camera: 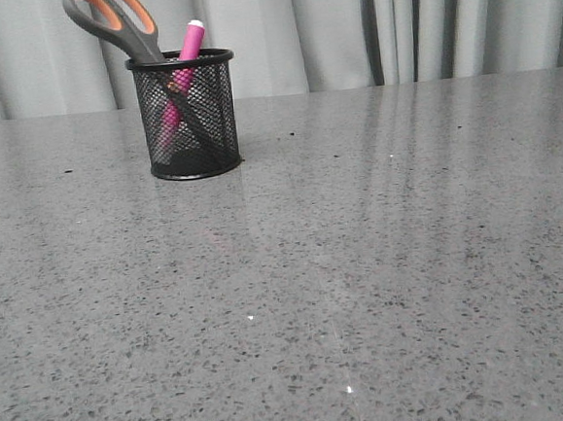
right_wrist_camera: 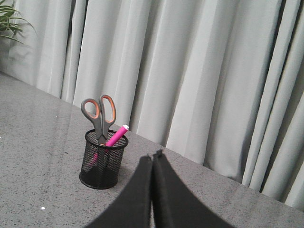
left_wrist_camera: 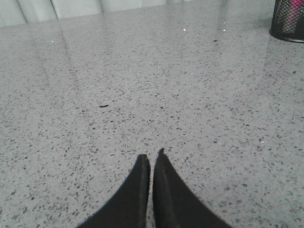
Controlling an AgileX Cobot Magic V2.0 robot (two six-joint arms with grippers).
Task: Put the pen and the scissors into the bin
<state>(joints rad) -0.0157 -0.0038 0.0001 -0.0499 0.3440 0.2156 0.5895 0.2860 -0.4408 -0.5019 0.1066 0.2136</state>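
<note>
The black mesh bin [camera: 191, 130] stands upright at the back left of the grey table. The pink pen [camera: 184, 67] leans inside it, its white tip above the rim. The scissors [camera: 116, 24] stand in it, blades down, grey and orange handles sticking out on the left. The bin also shows in the right wrist view [right_wrist_camera: 103, 161] with the scissors [right_wrist_camera: 99, 115] and the pen [right_wrist_camera: 116, 135], and its edge shows in the left wrist view [left_wrist_camera: 289, 21]. My left gripper [left_wrist_camera: 152, 156] is shut and empty over bare table. My right gripper [right_wrist_camera: 153, 156] is shut and empty, away from the bin.
The grey speckled table [camera: 364, 263] runs back to a grey curtain [camera: 394, 26]. A green plant [right_wrist_camera: 9, 21] shows at the far corner in the right wrist view. Neither arm shows in the front view.
</note>
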